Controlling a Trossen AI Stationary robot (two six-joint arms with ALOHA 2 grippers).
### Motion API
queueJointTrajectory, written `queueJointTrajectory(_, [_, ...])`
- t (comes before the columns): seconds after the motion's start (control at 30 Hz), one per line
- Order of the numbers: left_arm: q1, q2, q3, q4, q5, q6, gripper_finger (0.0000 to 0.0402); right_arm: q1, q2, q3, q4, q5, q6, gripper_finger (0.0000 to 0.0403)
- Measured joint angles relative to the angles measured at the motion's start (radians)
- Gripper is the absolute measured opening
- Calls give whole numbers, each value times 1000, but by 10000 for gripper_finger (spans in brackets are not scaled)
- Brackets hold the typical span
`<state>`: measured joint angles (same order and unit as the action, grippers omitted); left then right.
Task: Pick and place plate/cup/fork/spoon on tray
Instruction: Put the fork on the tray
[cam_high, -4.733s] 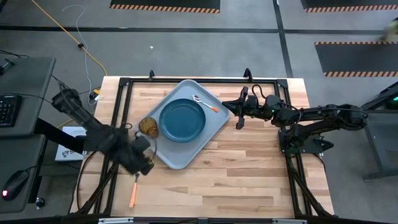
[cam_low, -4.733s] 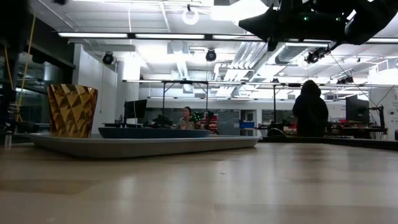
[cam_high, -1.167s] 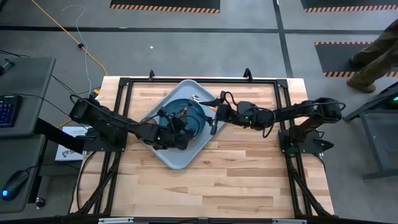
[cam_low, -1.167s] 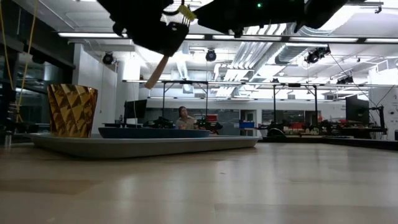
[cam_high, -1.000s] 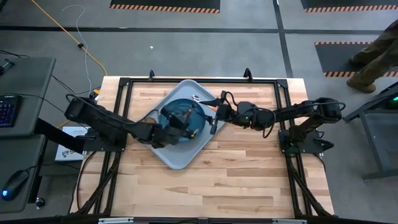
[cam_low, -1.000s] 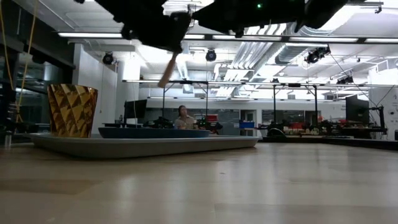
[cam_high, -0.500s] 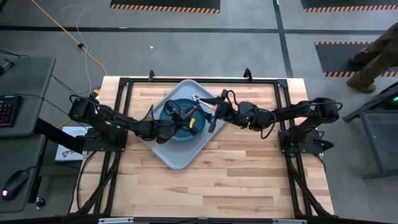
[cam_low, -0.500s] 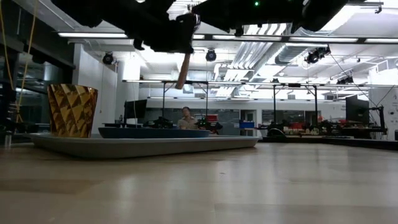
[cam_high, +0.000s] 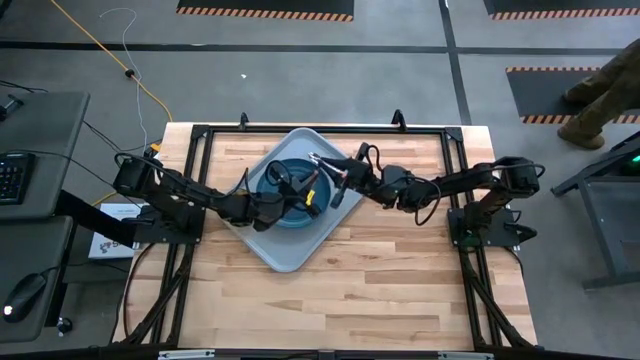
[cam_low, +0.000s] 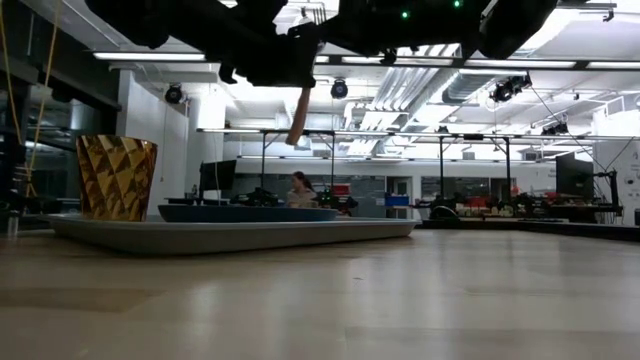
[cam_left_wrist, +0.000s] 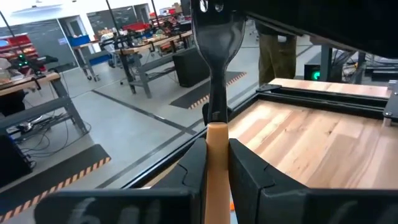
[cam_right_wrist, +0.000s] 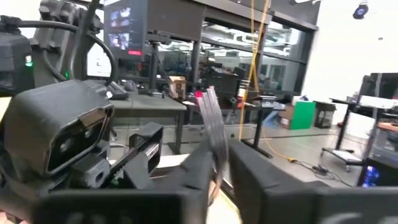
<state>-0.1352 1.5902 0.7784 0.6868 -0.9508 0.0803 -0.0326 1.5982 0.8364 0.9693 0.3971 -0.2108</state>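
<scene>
The fork (cam_high: 312, 192), orange-handled with silver tines, hangs in the air above the dark blue plate (cam_high: 300, 221), held by my left gripper as my right one closes on it. My left gripper (cam_high: 303, 195) reaches in from the left and is shut on the handle. My right gripper (cam_high: 335, 183) reaches in from the right and is closing on the metal end. The plate lies on the grey-blue tray (cam_high: 272, 250). The amber cup (cam_low: 116, 178) stands on the tray's left part. The spoon's bowl (cam_high: 317, 157) shows at the tray's far edge, its handle under my right gripper. My left gripper pinches the fork's orange handle (cam_left_wrist: 216, 155) between its two fingers, coming level from the table's left. The handle's free end (cam_low: 297, 118) hangs slanting below the fingers, and the fork is clear of the plate. My right gripper is closing its two fingers on the fork's metal part just past the orange handle (cam_left_wrist: 214, 113), coming from the table's right. The silver tines (cam_right_wrist: 211, 121) stick out beyond its fingers. The fork stays clear of the plate.
Bare wood (cam_high: 380, 290) covers the table's near half and right side. Black frame posts (cam_high: 398, 120) stand along the far edge. A person's legs (cam_high: 600, 95) show on the floor beyond the right arm's base.
My left gripper has carried the fork across the plate toward the table's right, to my right gripper. The handle, slanted before, now hangs steeper. My right gripper has edged left and is closing on the fork's metal end.
</scene>
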Motion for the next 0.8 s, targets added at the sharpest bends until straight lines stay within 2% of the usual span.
queueJointTrajectory(0.07, [0,0,0,0,-1,-1,31,0,0,0,-5,25,-4,17])
queueJointTrajectory(0.17, [1,0,0,-2,1,0,41,0,0,0,-7,34,-3,14])
queueJointTrajectory(0.27, [-6,-1,0,-14,0,64,87,0,-4,0,-42,79,-35,4])
queueJointTrajectory(0.37, [-40,-44,-1,-58,-76,130,134,2,-43,0,-141,133,-76,3])
queueJointTrajectory(0.53, [-101,-170,0,-223,-118,117,194,-4,-167,0,-429,166,-78,1])
queueJointTrajectory(0.63, [-125,-268,0,-382,-112,14,212,-25,-254,0,-624,166,-55,1])
queueJointTrajectory(0.73, [-126,-358,-8,-524,-2,-120,217,-83,-306,28,-898,67,15,1])
queueJointTrajectory(0.8, [-117,-410,-37,-534,103,-154,216,-137,-308,71,-1057,-40,43,1])
